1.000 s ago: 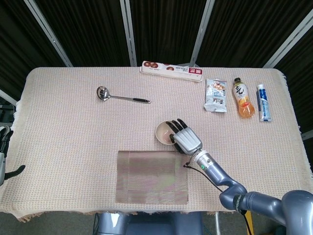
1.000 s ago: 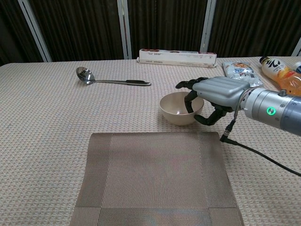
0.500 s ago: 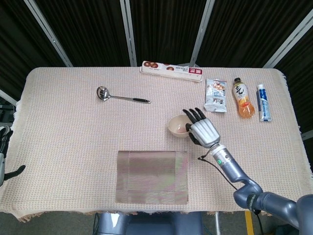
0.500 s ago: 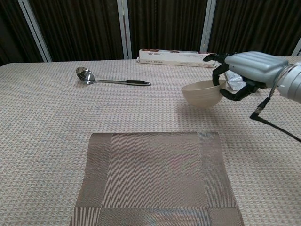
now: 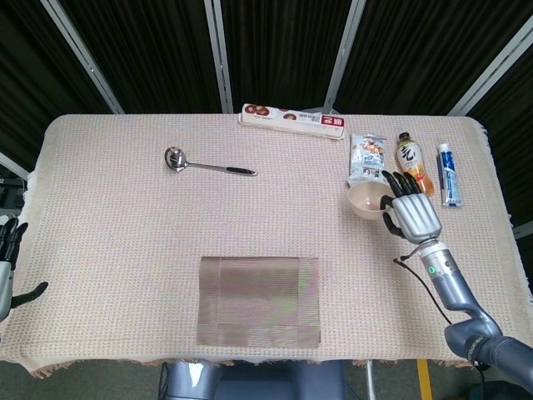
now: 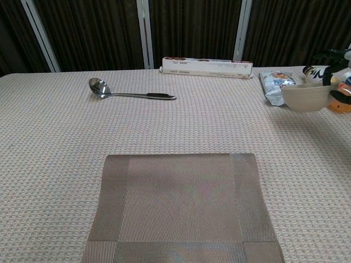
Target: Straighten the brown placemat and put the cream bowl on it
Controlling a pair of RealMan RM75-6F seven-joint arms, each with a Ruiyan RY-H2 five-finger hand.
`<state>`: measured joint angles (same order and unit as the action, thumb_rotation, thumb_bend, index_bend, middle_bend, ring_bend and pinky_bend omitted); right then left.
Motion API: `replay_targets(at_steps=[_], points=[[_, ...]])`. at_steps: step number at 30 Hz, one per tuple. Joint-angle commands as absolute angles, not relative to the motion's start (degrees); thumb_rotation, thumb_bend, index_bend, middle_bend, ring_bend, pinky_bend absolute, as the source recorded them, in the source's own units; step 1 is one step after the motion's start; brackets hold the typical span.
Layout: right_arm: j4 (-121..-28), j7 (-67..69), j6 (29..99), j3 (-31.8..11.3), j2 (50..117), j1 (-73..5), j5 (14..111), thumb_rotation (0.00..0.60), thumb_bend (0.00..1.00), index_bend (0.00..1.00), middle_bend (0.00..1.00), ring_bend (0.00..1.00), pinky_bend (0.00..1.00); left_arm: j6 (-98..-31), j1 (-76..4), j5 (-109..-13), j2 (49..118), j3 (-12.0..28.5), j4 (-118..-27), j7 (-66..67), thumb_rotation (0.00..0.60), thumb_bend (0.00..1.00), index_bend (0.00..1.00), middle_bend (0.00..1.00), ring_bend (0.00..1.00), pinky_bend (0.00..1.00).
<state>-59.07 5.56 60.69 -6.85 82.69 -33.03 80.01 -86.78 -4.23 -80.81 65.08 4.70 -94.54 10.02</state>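
The right hand [image 5: 410, 212] holds the cream bowl [image 5: 367, 200] at the right side of the surface [image 5: 108, 233], fingers [image 5: 400, 183] hooked over the bowl's right rim with the thumb against its outer wall. In the chest view the bowl [image 6: 306, 97] appears raised off the cloth, upright, with dark fingertips showing at its far edge at the frame's right margin. The bowl sits just in front of the snack packet [image 5: 367, 162] and beside the orange drink bottle [image 5: 412, 167]; whether it touches either cannot be determined.

The brown placemat [image 5: 260, 301] lies flat at the near edge of the surface, centre-front, its sides running square with the surface edge. It is well apart from the bowl, to the bowl's left and nearer the robot. Nothing rests on it.

The left hand [image 5: 10, 258] is at the far left margin of the head view, off the surface edge. Only part of it shows; dark fingers appear apart, with nothing seen in them.

Other items: a metal ladle [image 5: 206, 163] lies at left of centre, handle pointing right. A long flat box [image 5: 293, 119] lies along the far edge. A blue-and-white tube [image 5: 448, 174] lies to the right of the bottle.
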Motion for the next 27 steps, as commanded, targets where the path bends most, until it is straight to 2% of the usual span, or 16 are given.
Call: replay_targets(at_steps=[1, 2, 3, 4, 5, 6, 9, 10, 17, 27], points=[[-56.11, 7.72, 59.66, -5.25, 84.17, -31.39, 79.52, 0.600, 0.44, 0.77, 0.00, 0.00, 0.00, -86.89, -4.20, -80.97, 65.07, 4.63, -94.72, 10.13, 0.600, 0.00, 0.00, 0.00, 0.00, 0.00], [-55.75, 8.06, 59.57, -5.09, 84.41, -31.20, 79.50, 0.600, 0.44, 0.75, 0.00, 0.00, 0.00, -86.92, -4.19, -81.02, 65.07, 4.62, -94.78, 10.17, 0.600, 0.00, 0.00, 0.00, 0.00, 0.00], [-54.85, 8.98, 59.45, -4.64, 85.06, -30.76, 79.62, 0.600, 0.44, 0.64, 0.00, 0.00, 0.00, -87.03, -4.18, -81.16, 65.07, 4.60, -94.94, 10.29, 0.600, 0.00, 0.00, 0.00, 0.00, 0.00], [-54.29, 9.42, 59.46, -4.36, 85.43, -30.56, 79.84, 0.600, 0.43, 0.60, 0.00, 0.00, 0.00, -87.06, -4.17, -81.24, 65.06, 4.56, -95.03, 10.37, 0.600, 0.00, 0.00, 0.00, 0.00, 0.00], [-53.57, 9.83, 59.64, -4.01, 85.89, -30.35, 80.26, 0.600, 0.39, 0.48, 0.00, 0.00, 0.00, -87.08, -4.17, -81.35, 65.07, 4.50, -95.15, 10.47, 0.600, 0.00, 0.00, 0.00, 0.00, 0.00], [-53.20, 10.01, 59.82, -3.81, 86.14, -30.22, 80.54, 0.600, 0.30, 0.32, 0.00, 0.00, 0.00, -87.09, -4.16, -81.40, 65.07, 4.47, -95.22, 10.53, 0.600, 0.00, 0.00, 0.00, 0.00, 0.00], [-54.29, 11.08, 59.41, -2.91, 85.44, -29.76, 81.27, 0.600, 0.03, 0.00, 0.00, 0.00, 0.00, -86.98, -4.15, -81.56, 65.09, 4.28, -95.36, 10.68, 0.600, 0.00, 0.00, 0.00, 0.00, 0.00], [-55.60, 11.83, 59.32, -2.82, 84.75, -29.57, 81.30, 0.600, 0.00, 0.00, 0.00, 0.00, 0.00, -86.91, -4.18, -81.59, 65.10, 4.25, -95.38, 10.68, 0.600, 0.00, 0.00, 0.00, 0.00, 0.00], [-67.85, 12.73, 68.57, -3.72, 76.96, -25.11, 82.38, 0.600, 0.00, 0.00, 0.00, 0.00, 0.00, -84.78, -5.97, -84.58, 64.79, 3.54, -95.03, 9.59, 0.600, 0.00, 0.00, 0.00, 0.00, 0.00], [-86.08, 10.37, 80.49, -3.55, 65.35, -16.85, 82.74, 0.600, 0.00, 0.00, 0.00, 0.00, 0.00, -75.75, -14.95, -99.34, 67.81, -0.41, -90.55, 5.99, 0.600, 0.00, 0.01, 0.00, 0.00, 0.00]])
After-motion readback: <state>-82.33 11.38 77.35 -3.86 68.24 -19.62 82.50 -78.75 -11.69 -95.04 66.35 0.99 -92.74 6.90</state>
